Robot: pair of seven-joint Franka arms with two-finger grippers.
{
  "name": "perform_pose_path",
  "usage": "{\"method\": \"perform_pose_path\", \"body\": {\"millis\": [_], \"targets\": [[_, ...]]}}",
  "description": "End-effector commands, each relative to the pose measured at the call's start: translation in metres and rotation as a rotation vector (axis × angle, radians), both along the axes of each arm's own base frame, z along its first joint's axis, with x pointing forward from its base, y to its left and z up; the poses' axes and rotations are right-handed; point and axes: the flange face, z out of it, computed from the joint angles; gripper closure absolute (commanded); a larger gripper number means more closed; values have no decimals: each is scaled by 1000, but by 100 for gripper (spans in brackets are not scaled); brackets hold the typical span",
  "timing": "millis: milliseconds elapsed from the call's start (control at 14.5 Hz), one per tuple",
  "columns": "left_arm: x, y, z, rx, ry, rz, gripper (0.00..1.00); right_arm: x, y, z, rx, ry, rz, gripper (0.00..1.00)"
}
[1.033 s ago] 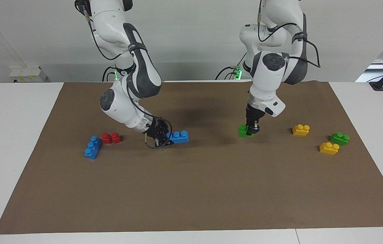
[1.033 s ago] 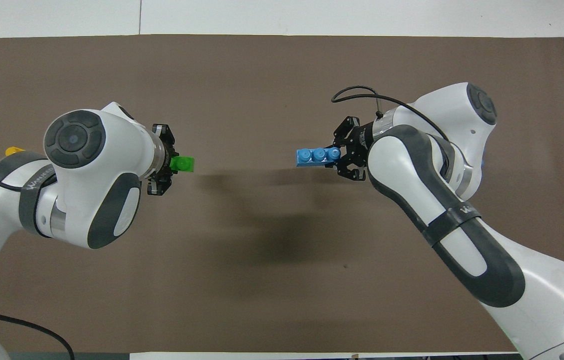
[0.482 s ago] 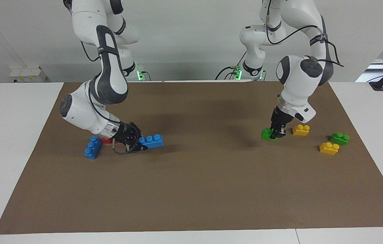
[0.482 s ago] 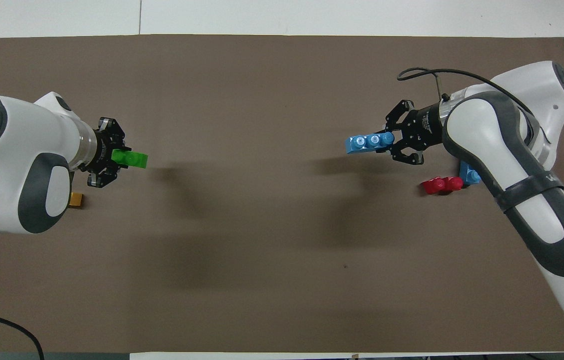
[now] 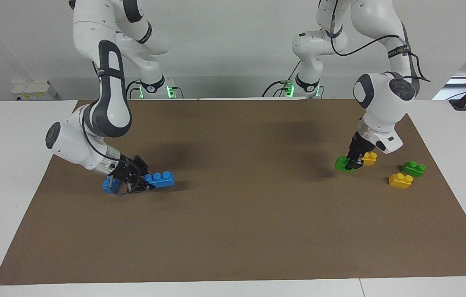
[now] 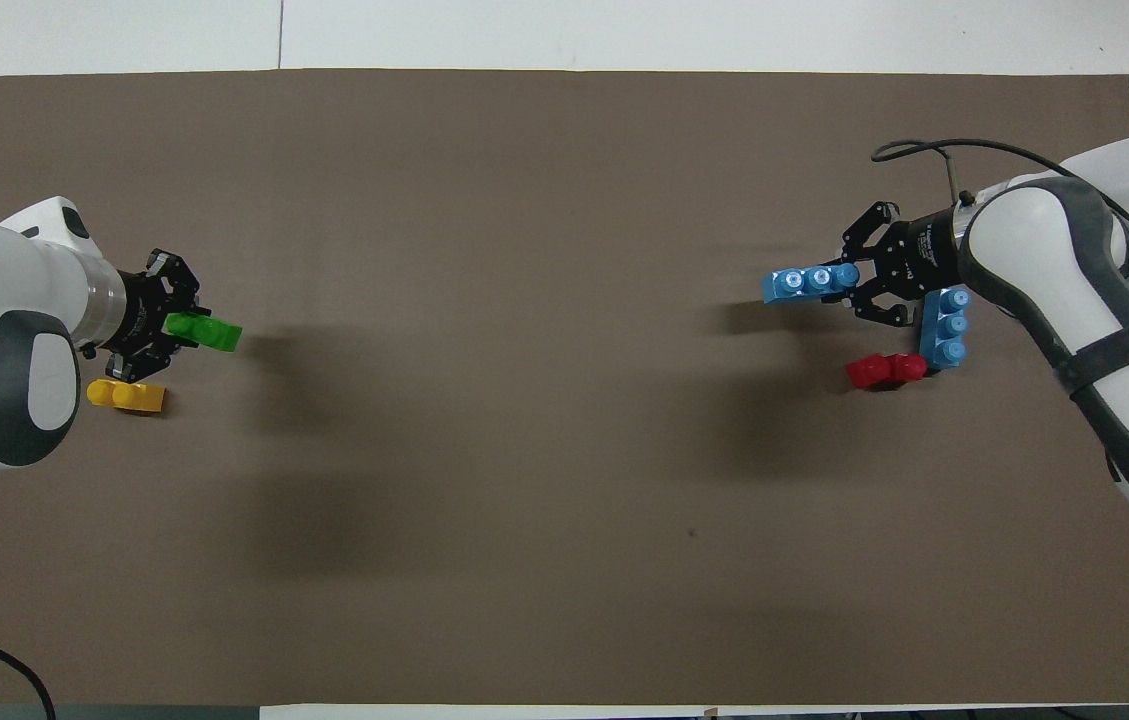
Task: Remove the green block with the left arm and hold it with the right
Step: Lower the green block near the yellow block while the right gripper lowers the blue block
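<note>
The lime-green green block is pinched at one end by my left gripper, which is shut on it low over the brown mat, toward the left arm's end of the table and right beside a yellow brick. My right gripper is shut on one end of a blue three-stud brick, held low over the mat toward the right arm's end. Neither held brick touches the mat.
A second yellow brick and a darker green brick lie beside the left gripper, toward the table's end. Another blue brick and a red brick lie by the right gripper. The brown mat covers the table.
Both arms have swung outward from the middle toward their own ends of the table, each carrying its brick. The green block is now held near the yellow brick.
</note>
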Motion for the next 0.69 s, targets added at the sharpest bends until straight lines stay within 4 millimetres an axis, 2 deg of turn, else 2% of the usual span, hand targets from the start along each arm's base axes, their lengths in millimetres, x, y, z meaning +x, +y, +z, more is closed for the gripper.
{"method": "perform_pose_path", "body": {"millis": [0,69,207,413,620], "targets": [[3,22,-17,-11,-17,-82,100,-2,-25,-10,-4,-8,31,100],[5,31,-24,-9,-22,-97,100,-2,-34,-14,-4,-14,32,100],[10,36,-34,-7,-37,-105,100,-3,-53,-24,-6,-13,13,100],[22,48,-49,-7,-45,-112,100,-2,-63,-27,-16,-26,-11,100],[35,57,-57,-5,-54,-108,100,-6,-64,-37,-32,-33,-27,100]]}}
